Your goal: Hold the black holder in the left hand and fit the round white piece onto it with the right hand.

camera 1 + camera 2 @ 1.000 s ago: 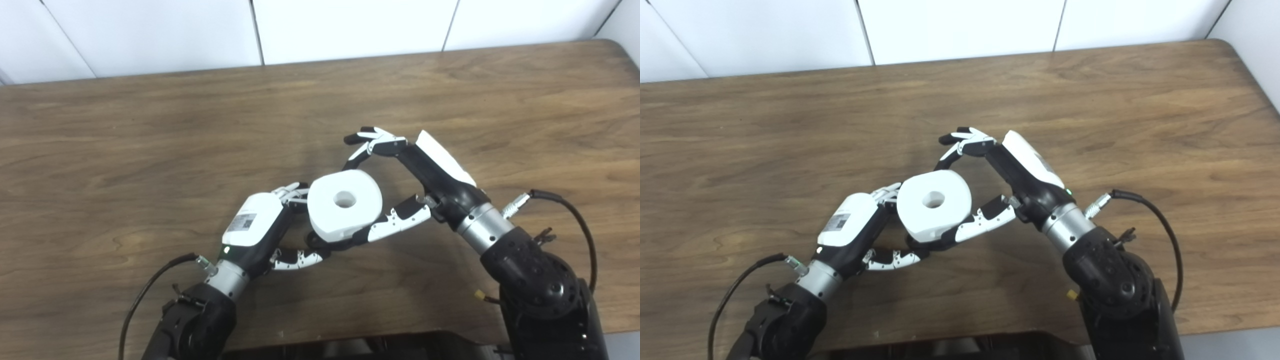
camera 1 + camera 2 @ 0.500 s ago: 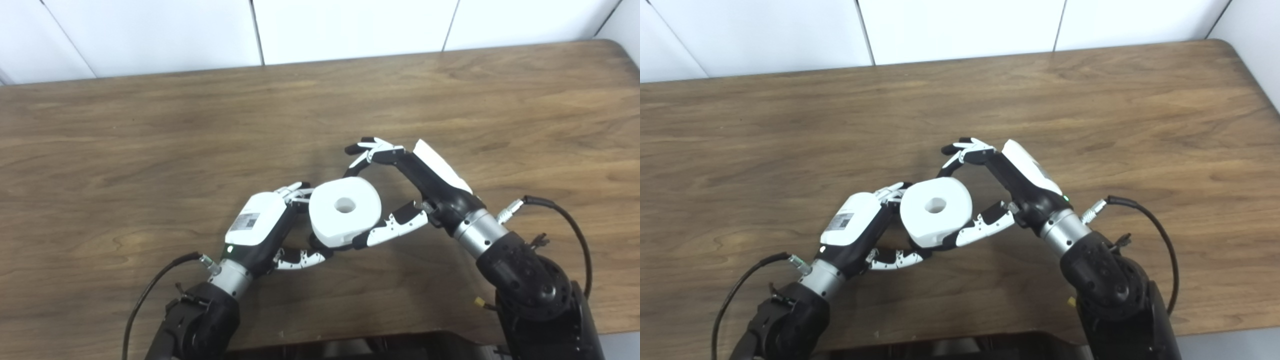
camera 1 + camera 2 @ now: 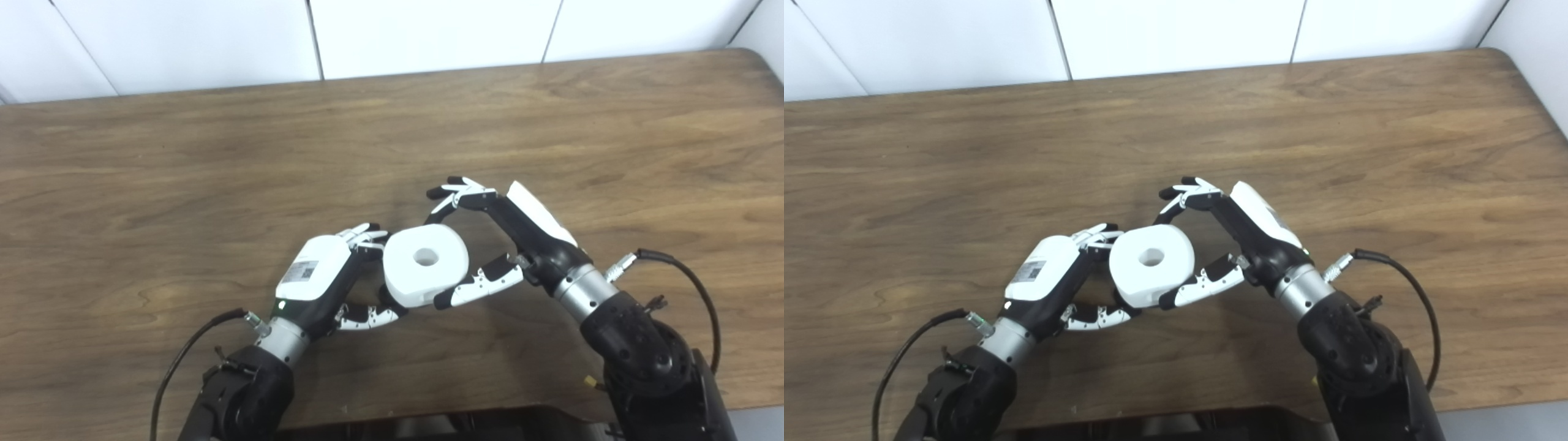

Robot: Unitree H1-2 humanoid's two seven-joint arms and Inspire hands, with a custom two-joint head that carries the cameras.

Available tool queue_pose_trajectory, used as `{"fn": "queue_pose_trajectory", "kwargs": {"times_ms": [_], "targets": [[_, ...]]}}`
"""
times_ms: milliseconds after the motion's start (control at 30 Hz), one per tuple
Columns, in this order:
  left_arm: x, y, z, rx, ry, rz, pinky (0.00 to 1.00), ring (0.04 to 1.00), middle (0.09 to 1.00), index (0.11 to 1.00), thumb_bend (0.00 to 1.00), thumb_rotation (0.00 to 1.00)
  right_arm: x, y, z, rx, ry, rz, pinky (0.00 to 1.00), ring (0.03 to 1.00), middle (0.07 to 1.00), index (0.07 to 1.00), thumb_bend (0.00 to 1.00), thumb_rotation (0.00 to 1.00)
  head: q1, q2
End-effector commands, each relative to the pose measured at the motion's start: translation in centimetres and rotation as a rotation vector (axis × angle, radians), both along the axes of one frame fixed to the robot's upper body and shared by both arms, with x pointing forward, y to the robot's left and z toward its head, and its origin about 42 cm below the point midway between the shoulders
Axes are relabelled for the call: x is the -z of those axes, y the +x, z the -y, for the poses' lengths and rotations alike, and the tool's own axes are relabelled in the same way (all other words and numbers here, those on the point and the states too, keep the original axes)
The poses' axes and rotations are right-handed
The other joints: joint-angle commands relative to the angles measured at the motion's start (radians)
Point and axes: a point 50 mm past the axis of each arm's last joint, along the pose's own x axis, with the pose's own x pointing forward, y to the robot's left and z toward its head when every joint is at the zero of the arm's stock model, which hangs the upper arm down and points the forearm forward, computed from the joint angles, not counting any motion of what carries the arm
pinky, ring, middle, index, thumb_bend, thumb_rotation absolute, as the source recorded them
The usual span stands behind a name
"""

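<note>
Ring [image 3: 425,263], white w/ center hole facing up, sits between both hands over the bench [image 3: 184,153]. Right robot hand [image 3: 490,245] pinches it from the right; left robot hand [image 3: 334,282] is curled under its left edge. Black holder mostly hidden, seating can't tell.

Both hands, left hand [image 3: 315,275] and right hand [image 3: 520,226]: white shells, black-and-white fingers, silver wrists, black forearms, black cables.

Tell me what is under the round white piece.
Little shows under the round white piece: only a dark sliver at its lower left edge, by the left hand, perhaps the black holder. The piece covers the rest. The right hand grips the piece above the wooden table.
</note>
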Motion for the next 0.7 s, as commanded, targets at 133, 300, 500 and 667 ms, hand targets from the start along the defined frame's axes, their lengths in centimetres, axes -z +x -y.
{"fn": "queue_pose_trajectory", "kwargs": {"times_ms": [133, 300, 500, 667], "targets": [[-0.09, -0.03, -0.17, -0.003, 0.022, -0.006, 0.9, 0.918, 0.837, 0.491, 0.51, 0.06, -0.63, -0.22, -0.21, -0.019, -0.003, 0.072, 0.89, 0.943, 0.828, 0.483, 0.52, 0.14, 0.001, 0.003], [-0.11, -0.09, -0.2, -0.006, 0.015, -0.005, 0.9, 0.916, 0.834, 0.492, 0.51, 0.06, -0.34, -0.35, -0.22, -0.019, -0.008, 0.066, 0.87, 0.941, 0.825, 0.483, 0.52, 0.14, 0.0, 0.004], [-0.2, -0.14, -0.31, -0.028, -0.001, -0.016, 0.9, 0.914, 0.829, 0.494, 0.51, 0.06, -0.25, -0.35, -0.22, -0.015, -0.009, 0.064, 0.87, 0.941, 0.824, 0.483, 0.52, 0.14, -0.001, 0.004], [-0.29, -0.11, -0.3, -0.043, 0.028, -0.001, 0.86, 0.906, 0.833, 0.498, 0.51, 0.08, -0.3, -0.35, -0.2, -0.013, -0.009, 0.059, 0.88, 0.944, 0.824, 0.483, 0.52, 0.14, -0.001, 0.004]]}}
